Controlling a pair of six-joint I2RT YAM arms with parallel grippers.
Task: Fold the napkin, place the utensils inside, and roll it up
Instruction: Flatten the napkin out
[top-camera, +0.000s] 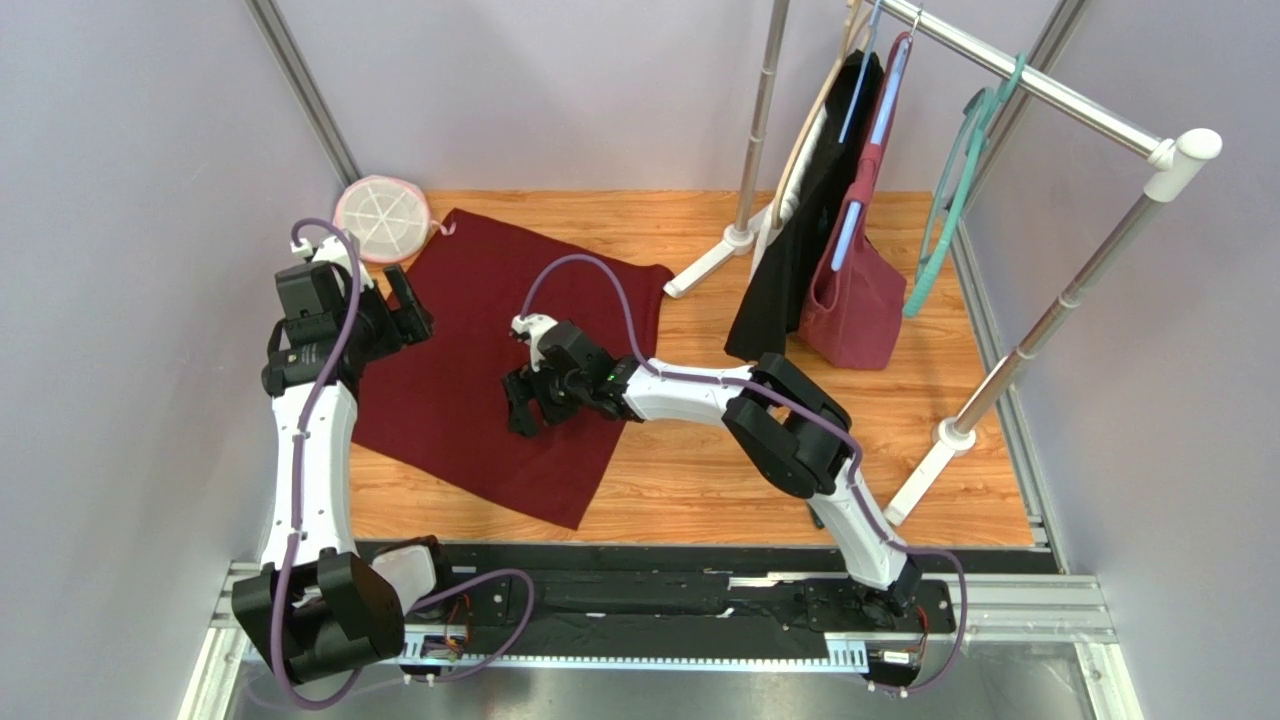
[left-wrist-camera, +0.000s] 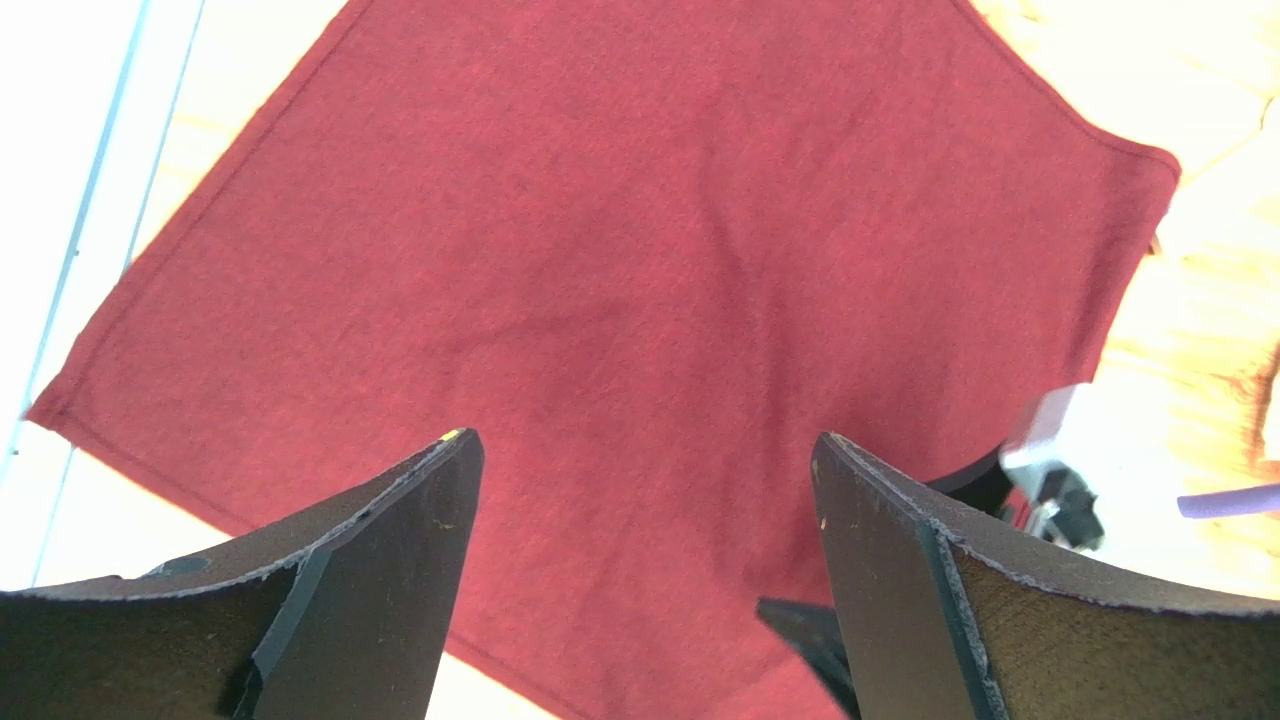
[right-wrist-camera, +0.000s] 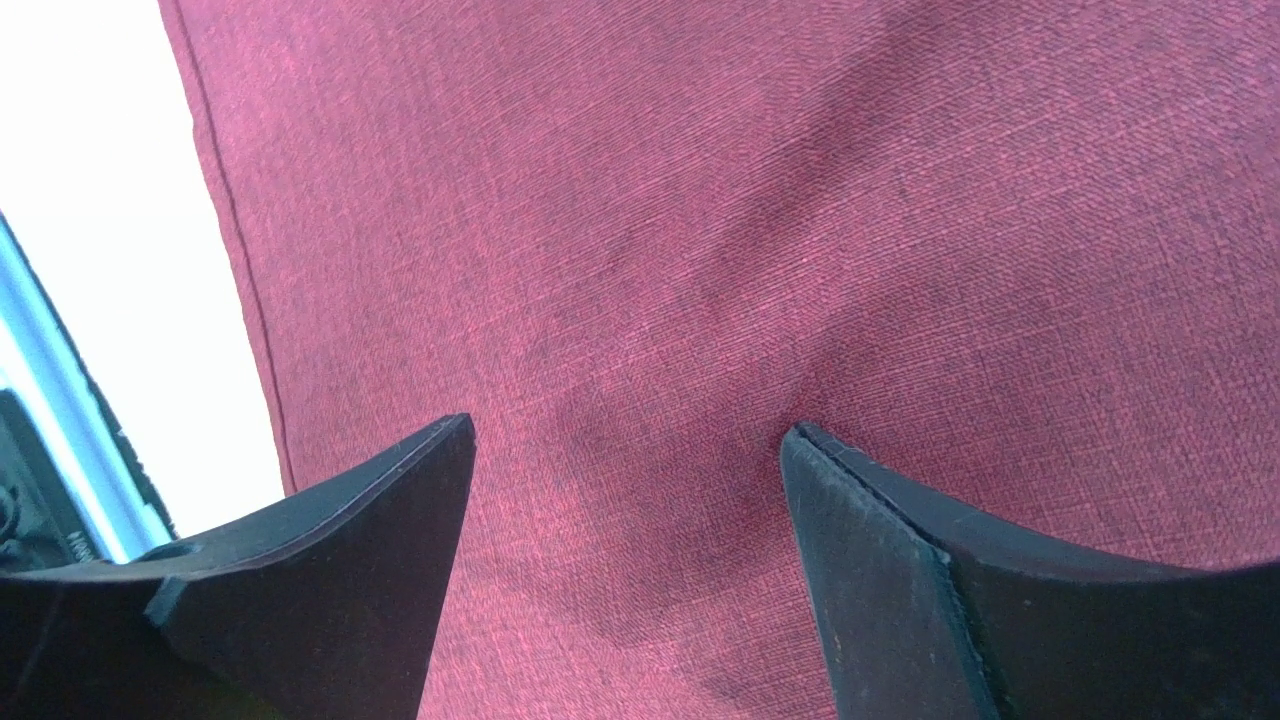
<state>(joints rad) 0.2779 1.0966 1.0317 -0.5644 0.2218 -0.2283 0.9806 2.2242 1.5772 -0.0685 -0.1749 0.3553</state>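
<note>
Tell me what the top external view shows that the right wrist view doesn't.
Only the top external view shows the napkin spread flat on the table, the left gripper by its edge, the clothes rack and the burgundy bag. Only the right wrist view shows the cloth's weave and hem up close. Both show the napkin and the open right gripper over it.

Wooden tabletop (top-camera: 676, 480), metal garment rack (top-camera: 1052, 83) standing on it, black garment (top-camera: 789, 255), burgundy bag (top-camera: 854, 308) and teal hanger (top-camera: 950, 188) hung from the rack, round pale disc (top-camera: 382, 219) far left of the rack.
</note>
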